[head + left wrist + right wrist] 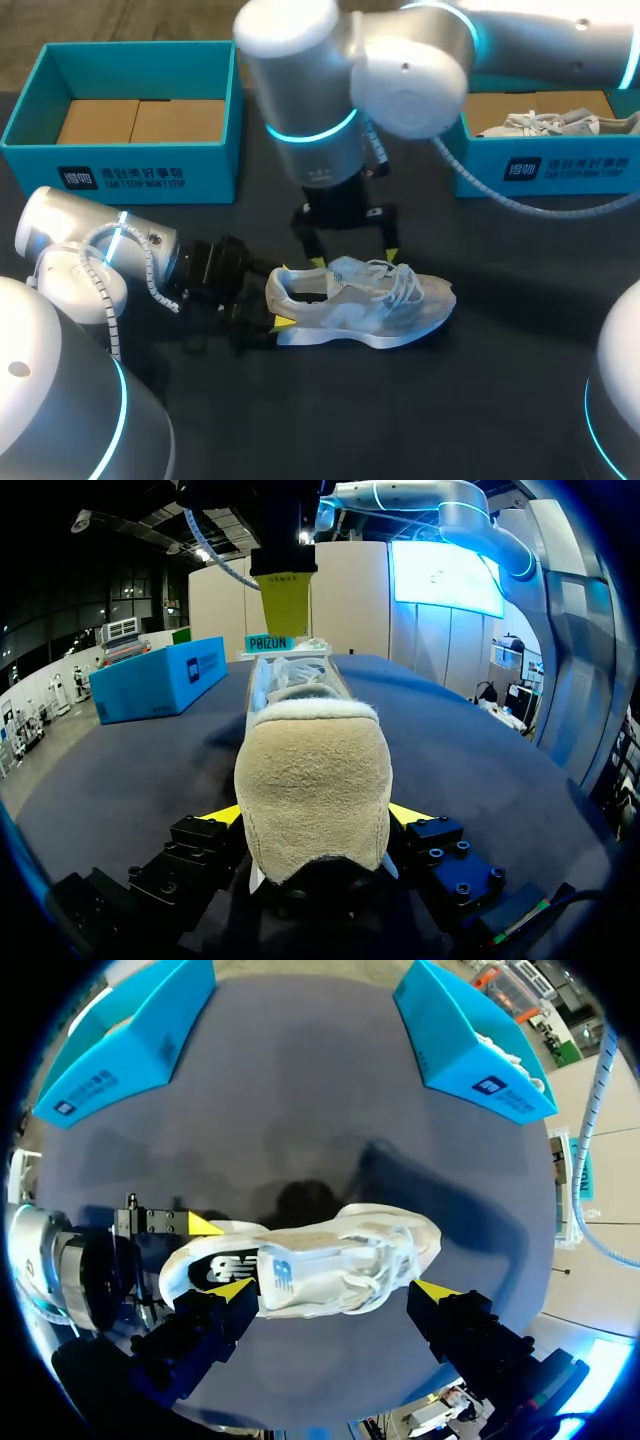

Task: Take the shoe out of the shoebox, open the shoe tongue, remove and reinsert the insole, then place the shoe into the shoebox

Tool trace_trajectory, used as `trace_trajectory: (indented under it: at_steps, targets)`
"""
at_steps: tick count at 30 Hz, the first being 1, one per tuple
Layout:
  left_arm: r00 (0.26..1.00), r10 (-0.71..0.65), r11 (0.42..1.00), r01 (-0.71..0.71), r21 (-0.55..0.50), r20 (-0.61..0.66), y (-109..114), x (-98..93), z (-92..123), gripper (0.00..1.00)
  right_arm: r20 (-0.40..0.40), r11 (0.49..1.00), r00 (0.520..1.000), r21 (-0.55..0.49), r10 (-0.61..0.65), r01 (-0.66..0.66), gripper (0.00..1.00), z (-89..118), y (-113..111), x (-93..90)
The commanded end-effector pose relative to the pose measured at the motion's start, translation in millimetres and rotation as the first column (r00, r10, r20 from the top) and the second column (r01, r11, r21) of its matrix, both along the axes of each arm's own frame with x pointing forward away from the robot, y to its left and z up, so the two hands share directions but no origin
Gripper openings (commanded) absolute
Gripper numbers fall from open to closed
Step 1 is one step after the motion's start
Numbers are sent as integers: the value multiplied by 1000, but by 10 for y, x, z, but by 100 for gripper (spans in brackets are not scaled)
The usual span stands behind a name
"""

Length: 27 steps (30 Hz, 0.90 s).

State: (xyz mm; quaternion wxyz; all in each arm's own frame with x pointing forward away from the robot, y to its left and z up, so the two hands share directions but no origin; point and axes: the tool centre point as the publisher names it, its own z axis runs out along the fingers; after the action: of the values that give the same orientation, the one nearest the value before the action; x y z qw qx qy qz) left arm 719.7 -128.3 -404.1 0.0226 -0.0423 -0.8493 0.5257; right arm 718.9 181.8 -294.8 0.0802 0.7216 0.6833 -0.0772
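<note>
The pale grey-and-white mesh running shoe [360, 305] lay on its sole on the dark table [480, 400], its long axis running across our front, heel toward our left arm. Our left gripper [315, 815] clasped that heel from both sides. Our right gripper [355, 258] hung spread wide over the laces, nearer the tongue, so we judged that opening it fell to that arm.

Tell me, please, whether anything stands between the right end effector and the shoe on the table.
Nothing visible does. The right end effector hangs close over the shoe, fingers open, with only air between them. The left end effector grips the heel from both sides, out of the right one's way.
</note>
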Motion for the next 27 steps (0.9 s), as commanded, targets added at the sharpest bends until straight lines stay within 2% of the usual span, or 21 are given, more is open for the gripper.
trace_trajectory:
  at_steps: [1, 11, 21, 27]
  targets:
    - [1000, 0, 1000, 0, 4, 0, -17, 10, -35, 0, -11, 998, 1000, -61, -4, 4, 100, -136, 111, -15]
    - [1000, 0, 1000, 0, 4, 0, -17, 10, -35, 0, -27, 997, 1000, -74, 6, -8, 100, -323, 201, -62]
    - [1000, 0, 1000, 0, 4, 0, -17, 10, -35, 0, -28, 994, 1000, -106, 7, -10, 100, -512, 191, -60]
    - [1000, 0, 1000, 0, 4, 0, -17, 10, -35, 0, -55, 988, 998, -157, -8, -1, 100, -606, 192, -78]
